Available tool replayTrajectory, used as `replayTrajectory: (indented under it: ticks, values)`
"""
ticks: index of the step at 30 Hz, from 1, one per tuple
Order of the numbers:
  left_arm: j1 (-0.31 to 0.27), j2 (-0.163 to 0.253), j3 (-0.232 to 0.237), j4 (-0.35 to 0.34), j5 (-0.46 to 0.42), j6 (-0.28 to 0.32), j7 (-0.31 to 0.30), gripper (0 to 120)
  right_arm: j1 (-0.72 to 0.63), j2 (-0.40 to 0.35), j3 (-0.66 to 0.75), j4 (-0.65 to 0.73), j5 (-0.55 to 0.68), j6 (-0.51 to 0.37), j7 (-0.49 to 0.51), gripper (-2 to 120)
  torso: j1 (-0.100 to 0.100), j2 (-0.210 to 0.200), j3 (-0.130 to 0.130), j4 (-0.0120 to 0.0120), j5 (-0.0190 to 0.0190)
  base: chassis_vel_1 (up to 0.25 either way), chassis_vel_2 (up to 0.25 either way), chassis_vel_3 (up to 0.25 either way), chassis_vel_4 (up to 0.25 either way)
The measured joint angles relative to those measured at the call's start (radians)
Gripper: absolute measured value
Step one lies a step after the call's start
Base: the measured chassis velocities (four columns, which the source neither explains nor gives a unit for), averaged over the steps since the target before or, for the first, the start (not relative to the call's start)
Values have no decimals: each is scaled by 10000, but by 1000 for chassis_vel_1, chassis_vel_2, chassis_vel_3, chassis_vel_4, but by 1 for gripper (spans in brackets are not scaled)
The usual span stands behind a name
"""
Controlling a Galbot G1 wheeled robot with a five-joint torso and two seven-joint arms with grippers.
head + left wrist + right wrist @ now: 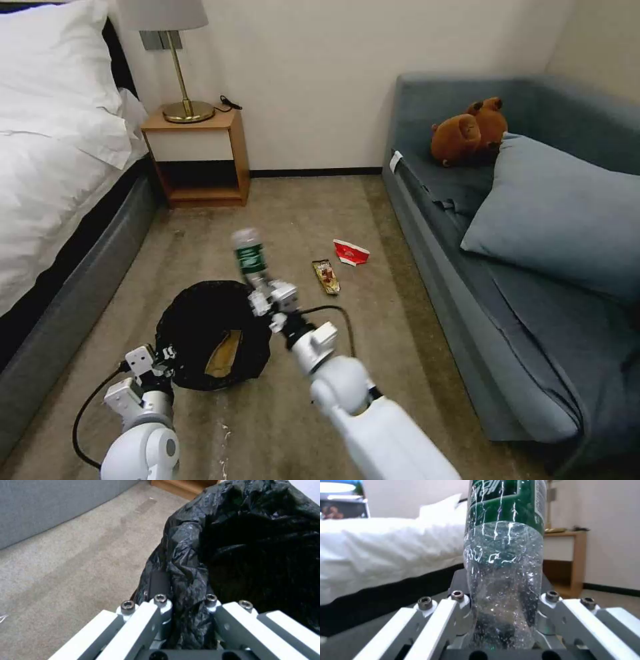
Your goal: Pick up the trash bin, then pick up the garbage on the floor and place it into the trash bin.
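The trash bin, lined with a crinkly black bag, is at the lower left of the head view. My left gripper is shut on its near rim. In the left wrist view the fingers pinch the folded bag of the bin. A tan paper bag lies inside the bin. My right gripper is shut on the lower end of a clear bottle with a green label, held upright above the bin's far right edge; the right wrist view shows the bottle between the jaws. A gold-brown snack wrapper and a flattened red-and-white cup lie on the carpet beyond.
A white bed runs along the left, with a wooden nightstand and a lamp at the back wall. A grey-blue sofa with a cushion and a brown plush toy lines the right. Carpet lies open between them.
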Motion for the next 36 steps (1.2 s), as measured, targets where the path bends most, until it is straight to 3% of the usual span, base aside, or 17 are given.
replayTrajectory:
  ticks: [12, 22, 27, 31, 34, 36]
  values:
    - [16, -340, 101, -196, 297, -9, 3, 3, 977, 475, -917, -2175, -517, 566, 91, 23, 0, -1, 0, 0, 0, 0, 0, 0, 0]
    - [47, -373, 67, -347, 367, -10, -6, 3, 918, 785, -922, -2745, -929, 600, -432, 25, 0, 0, 0, 0, 0, 0, 0, 0, 0]
    - [79, -385, 60, -435, 397, -10, -21, 3, 662, 698, -830, -2717, -1190, 579, -678, 47, 0, 0, 0, -1, 0, 0, 0, 0, 0]
    - [116, -385, 82, -437, 439, -39, -21, 3, 624, 675, -769, -2618, -1212, 550, -725, 56, 0, 0, 0, -1, 1, 0, 0, 0, 0]
    - [173, -384, 117, -429, 528, -75, -8, 3, 529, 628, -680, -2389, -1214, 428, -772, 72, 0, 0, 0, -1, 1, 0, 0, 0, 0]
    - [174, -384, 128, -429, 542, -75, -7, 3, 511, 619, -666, -2363, -1217, 417, -781, 76, 0, 0, 0, 0, 1, 0, 0, 0, 0]
